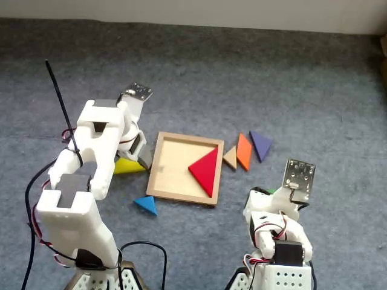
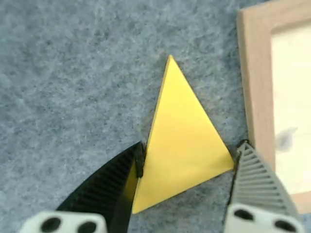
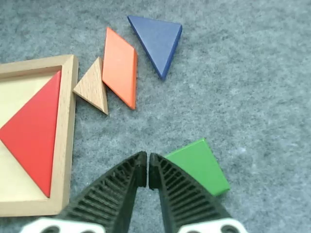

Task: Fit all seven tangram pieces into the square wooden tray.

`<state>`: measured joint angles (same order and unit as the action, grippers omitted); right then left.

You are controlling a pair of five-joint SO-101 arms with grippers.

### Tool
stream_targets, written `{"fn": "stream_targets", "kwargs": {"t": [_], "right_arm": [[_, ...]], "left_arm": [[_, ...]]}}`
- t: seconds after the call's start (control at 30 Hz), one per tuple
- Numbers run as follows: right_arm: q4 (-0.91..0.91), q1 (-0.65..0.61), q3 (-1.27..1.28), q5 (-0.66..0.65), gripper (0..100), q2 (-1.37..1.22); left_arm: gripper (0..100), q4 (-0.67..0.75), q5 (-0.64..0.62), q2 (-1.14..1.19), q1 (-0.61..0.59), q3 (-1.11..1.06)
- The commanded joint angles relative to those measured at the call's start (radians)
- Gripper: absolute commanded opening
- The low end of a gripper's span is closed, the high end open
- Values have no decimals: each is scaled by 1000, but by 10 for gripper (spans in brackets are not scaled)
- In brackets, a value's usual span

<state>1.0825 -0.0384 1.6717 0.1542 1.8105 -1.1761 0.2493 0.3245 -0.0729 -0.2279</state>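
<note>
The square wooden tray [image 1: 158,175] lies mid-table with a red triangle [image 1: 205,170] inside, against its right wall. Just left of the tray lies a yellow triangle [image 2: 182,141]. My left gripper [image 2: 189,153] is shut on it, one finger on each side edge, and the piece rests flat on the carpet. My right gripper [image 3: 147,167] is shut and holds nothing. It sits beside a green piece [image 3: 201,165]. A tan triangle [image 3: 93,87], an orange parallelogram [image 3: 120,65] and a dark blue triangle [image 3: 158,39] lie right of the tray. A light blue triangle [image 1: 146,204] lies below the tray's left corner.
Grey carpet covers the table. The left arm's body [image 1: 91,163] hangs over the area left of the tray. The tray's wooden rim [image 2: 252,77] runs close beside the grey finger. Open carpet lies beyond the tray.
</note>
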Motion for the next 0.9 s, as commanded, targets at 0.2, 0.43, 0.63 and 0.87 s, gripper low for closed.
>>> {"fn": "stream_targets", "kwargs": {"t": [0.2,0.43,0.63,0.87], "right_arm": [[7,10,116,-14,22,-5],[7,10,116,-14,22,-5],[7,10,116,-14,22,-5],[7,10,116,-14,22,-5]], "left_arm": [[174,-87,6,-25,28,33],[316,-207,6,-148,24,73],[337,-221,83,-234,27,-19],[337,-81,206,-303,-35,-205]]}}
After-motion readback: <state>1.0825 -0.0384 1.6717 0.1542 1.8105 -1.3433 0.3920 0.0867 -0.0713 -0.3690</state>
